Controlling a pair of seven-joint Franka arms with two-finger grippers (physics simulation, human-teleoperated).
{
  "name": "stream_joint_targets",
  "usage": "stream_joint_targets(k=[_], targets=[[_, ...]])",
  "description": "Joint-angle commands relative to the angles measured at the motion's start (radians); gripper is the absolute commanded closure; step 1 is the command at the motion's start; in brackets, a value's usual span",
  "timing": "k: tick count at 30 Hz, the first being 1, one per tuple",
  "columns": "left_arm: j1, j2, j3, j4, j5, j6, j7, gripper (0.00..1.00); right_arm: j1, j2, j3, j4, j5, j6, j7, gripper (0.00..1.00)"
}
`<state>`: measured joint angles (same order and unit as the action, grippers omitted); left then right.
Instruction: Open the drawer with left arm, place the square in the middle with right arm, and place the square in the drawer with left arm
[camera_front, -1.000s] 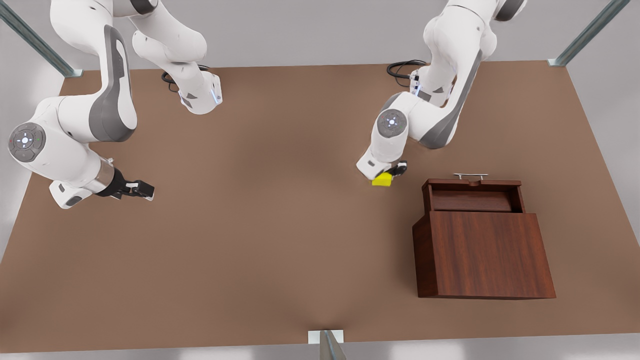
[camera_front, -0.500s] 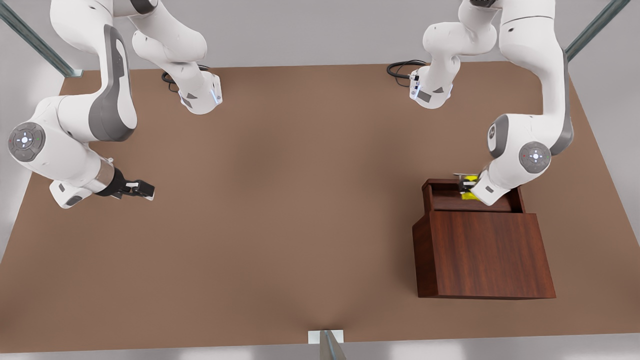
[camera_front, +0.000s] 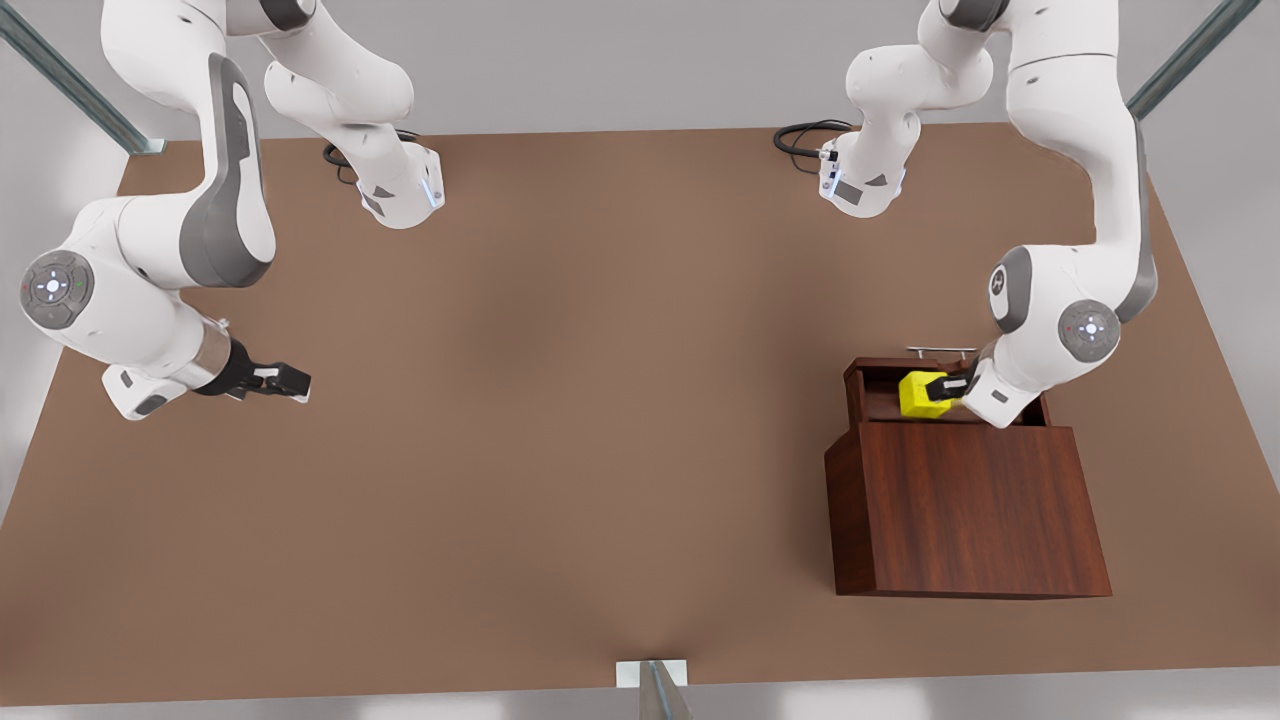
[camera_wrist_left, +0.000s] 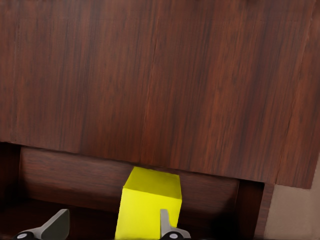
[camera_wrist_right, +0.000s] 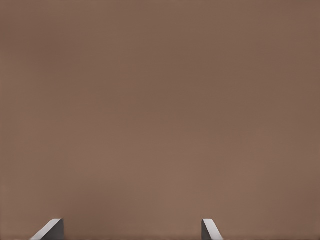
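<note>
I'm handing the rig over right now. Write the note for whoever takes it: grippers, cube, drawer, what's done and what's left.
Left gripper: over the open drawer, fingers spread, the yellow cube between them; one finger lies against it, the other stands clear.
Right gripper: open, empty, waiting above the bare table on the front view's left.
Cabinet: on the front view's right, drawer pulled out.
Done: drawer opened, cube brought to the drawer.
Left: confirm the cube rests on the drawer floor, then lift the left arm away.
</note>
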<state>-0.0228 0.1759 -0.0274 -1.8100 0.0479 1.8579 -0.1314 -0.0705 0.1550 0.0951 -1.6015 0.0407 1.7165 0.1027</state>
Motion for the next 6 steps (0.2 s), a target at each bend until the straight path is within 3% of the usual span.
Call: stream_joint_targets(k=[1, 2, 3, 6], targets=[[-0.041, -0.003, 0.000, 0.055, -0.003, -0.076, 0.004, 0.00, 0.000, 0.000, 0.000, 0.000, -0.001, 0.000, -0.001, 0.00], [-0.094, 0.004, -0.014, 0.242, -0.005, -0.302, 0.007, 0.00, 0.000, 0.000, 0.000, 0.000, 0.001, -0.002, 0.000, 0.00], [-0.134, -0.006, -0.014, 0.311, -0.003, -0.347, 0.004, 0.00, 0.000, 0.000, 0.000, 0.000, -0.001, -0.002, -0.001, 0.00], [-0.134, -0.001, -0.008, 0.370, -0.019, -0.428, -0.007, 0.00, 0.000, -0.002, 0.000, 0.008, -0.001, -0.005, -0.003, 0.00]])
